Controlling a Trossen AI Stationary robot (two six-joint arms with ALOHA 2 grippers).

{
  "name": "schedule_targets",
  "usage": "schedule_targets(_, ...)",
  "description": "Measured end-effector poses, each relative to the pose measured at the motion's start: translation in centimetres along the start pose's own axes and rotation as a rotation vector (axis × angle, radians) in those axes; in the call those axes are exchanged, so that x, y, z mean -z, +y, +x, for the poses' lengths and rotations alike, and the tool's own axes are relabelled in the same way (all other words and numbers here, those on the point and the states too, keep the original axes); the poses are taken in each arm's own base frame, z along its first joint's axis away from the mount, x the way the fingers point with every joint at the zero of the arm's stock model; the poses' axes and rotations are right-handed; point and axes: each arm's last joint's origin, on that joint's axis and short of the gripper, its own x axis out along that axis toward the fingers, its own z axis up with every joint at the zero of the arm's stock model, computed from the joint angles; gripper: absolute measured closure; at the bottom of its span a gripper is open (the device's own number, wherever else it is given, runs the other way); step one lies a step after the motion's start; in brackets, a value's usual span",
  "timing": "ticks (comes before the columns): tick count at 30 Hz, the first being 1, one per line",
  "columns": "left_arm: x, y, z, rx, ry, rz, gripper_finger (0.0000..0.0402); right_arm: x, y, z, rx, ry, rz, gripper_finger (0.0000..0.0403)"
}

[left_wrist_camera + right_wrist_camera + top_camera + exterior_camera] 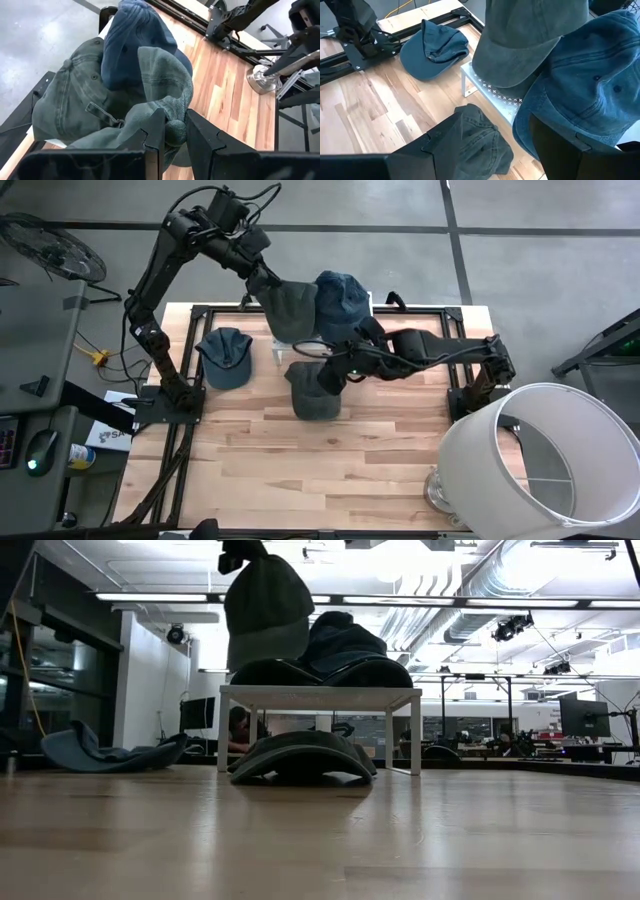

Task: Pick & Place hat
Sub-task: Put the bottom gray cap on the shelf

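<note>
Grey-green hat (288,306) hangs clamped in my left tool (172,131), upper centre, above the white shelf (318,696). I should lower it squarely before releasing; right tool (332,380) waits, fingers apart.

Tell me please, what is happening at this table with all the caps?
The left gripper is shut on a grey-green cap and holds it in the air above the small white stand. A blue cap already lies on that stand. The right gripper is open and hangs near the stand, over a dark cap lying on the table. Another blue cap lies on the table, closer to the left arm's base.
</note>
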Motion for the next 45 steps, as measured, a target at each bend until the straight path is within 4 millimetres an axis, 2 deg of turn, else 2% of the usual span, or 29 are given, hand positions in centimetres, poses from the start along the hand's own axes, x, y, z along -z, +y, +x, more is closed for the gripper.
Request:
schedule_targets(8,-0.3,0.0,0.0,0.001,-0.033,0.019,0.0351,-0.2,-0.5,0.3,0.010,0.003,0.000,0.0181)
schedule_targets(24,-1.0,0.4,-0.1,-0.128,-0.090,0.032,0.0351,-0.6,-1.1,0.9,0.012,0.019,-0.030,0.0181)
schedule_targets(45,-0.8,0.4,0.2,-0.073,-0.072,0.007,0.0351,-1.0,-2.0,1.4,0.033,0.022,-0.030,0.0181)
